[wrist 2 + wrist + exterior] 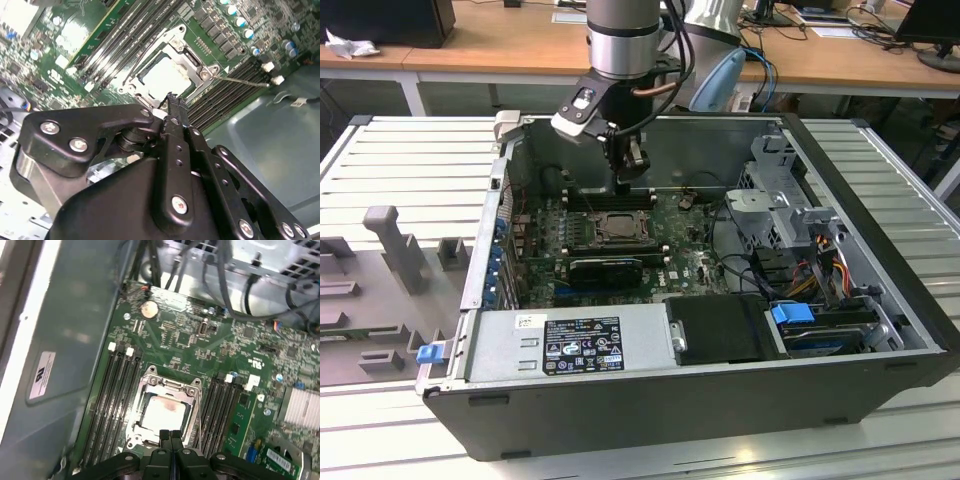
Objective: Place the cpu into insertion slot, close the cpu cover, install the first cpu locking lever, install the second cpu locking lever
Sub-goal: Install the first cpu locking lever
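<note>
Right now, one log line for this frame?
claw: shut, by insertion slot | cpu: in slot | cpu cover: down over cpu

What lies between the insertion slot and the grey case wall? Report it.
Long black memory slots on the green board, in the first wrist view.

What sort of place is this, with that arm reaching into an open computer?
Probably a robotics lab or test workshop: the arm works over an open computer case on a slatted metal table, with wooden office desks behind.
</note>
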`<action>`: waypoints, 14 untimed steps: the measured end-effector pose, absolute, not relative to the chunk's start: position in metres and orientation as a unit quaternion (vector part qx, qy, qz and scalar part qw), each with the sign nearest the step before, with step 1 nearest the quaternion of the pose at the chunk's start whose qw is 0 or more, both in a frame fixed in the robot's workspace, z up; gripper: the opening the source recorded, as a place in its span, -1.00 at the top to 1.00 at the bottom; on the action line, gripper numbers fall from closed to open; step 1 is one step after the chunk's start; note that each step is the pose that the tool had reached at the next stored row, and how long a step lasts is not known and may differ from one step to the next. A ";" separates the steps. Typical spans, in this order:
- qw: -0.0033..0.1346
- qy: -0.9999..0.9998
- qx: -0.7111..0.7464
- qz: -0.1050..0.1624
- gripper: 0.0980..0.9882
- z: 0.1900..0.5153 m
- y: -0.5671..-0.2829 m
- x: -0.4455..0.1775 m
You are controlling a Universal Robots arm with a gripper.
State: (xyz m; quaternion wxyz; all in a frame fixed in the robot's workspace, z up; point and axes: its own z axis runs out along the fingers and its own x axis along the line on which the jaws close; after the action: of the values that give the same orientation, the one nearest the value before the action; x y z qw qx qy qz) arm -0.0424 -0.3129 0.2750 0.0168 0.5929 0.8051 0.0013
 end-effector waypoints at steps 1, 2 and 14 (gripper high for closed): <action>0.017 0.810 0.587 0.001 0.98 0.275 -0.313 -0.042; 0.017 0.814 0.580 0.002 0.98 0.275 -0.313 -0.042; 0.017 0.851 0.525 0.003 0.98 0.275 -0.313 -0.042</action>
State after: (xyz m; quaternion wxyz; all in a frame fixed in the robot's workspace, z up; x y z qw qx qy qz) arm -0.0424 -0.3129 0.2750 0.0167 0.5248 0.8510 0.0026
